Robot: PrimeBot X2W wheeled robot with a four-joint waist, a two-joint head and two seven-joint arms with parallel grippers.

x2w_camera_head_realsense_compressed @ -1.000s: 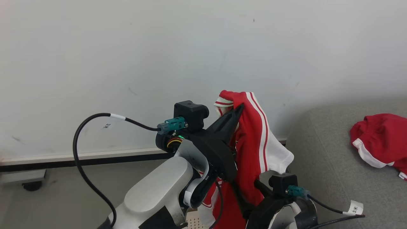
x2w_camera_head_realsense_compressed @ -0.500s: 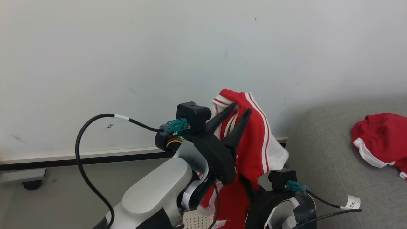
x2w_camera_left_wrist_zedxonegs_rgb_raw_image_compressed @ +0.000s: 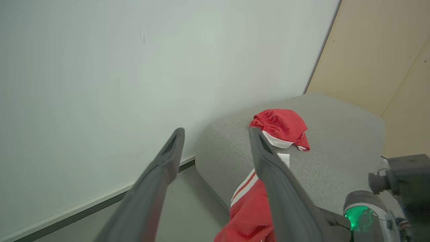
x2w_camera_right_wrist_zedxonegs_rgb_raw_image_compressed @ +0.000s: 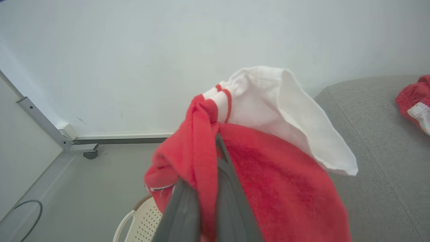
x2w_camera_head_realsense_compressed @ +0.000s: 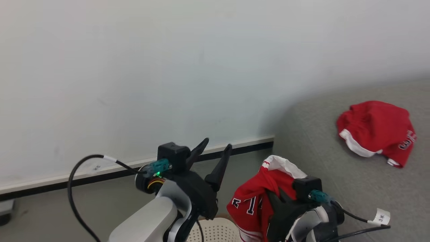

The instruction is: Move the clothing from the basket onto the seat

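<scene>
A red and white piece of clothing (x2w_camera_head_realsense_compressed: 258, 198) hangs from my right gripper (x2w_camera_head_realsense_compressed: 273, 198), which is shut on it beside the seat's left edge. In the right wrist view the fabric (x2w_camera_right_wrist_zedxonegs_rgb_raw_image_compressed: 268, 174) drapes over the closed fingers of that gripper (x2w_camera_right_wrist_zedxonegs_rgb_raw_image_compressed: 217, 144). My left gripper (x2w_camera_head_realsense_compressed: 217, 144) stands open and empty to the left, fingers up; its wrist view shows this gripper (x2w_camera_left_wrist_zedxonegs_rgb_raw_image_compressed: 216, 132) spread wide. Another red garment (x2w_camera_head_realsense_compressed: 376, 131) lies on the grey seat (x2w_camera_head_realsense_compressed: 319, 151). The cream basket (x2w_camera_head_realsense_compressed: 215, 232) peeks out below both arms.
A white wall with a dark skirting strip (x2w_camera_head_realsense_compressed: 100, 174) runs behind. Grey floor (x2w_camera_right_wrist_zedxonegs_rgb_raw_image_compressed: 84, 188) lies left of the seat. A metal frame foot with a caster (x2w_camera_right_wrist_zedxonegs_rgb_raw_image_compressed: 90, 154) stands by the wall. A beige panel (x2w_camera_left_wrist_zedxonegs_rgb_raw_image_compressed: 386, 50) rises behind the seat.
My left gripper opened and let go of the garment. My right gripper shut on it, and it now hangs lower from the right gripper. The head camera has shifted.
</scene>
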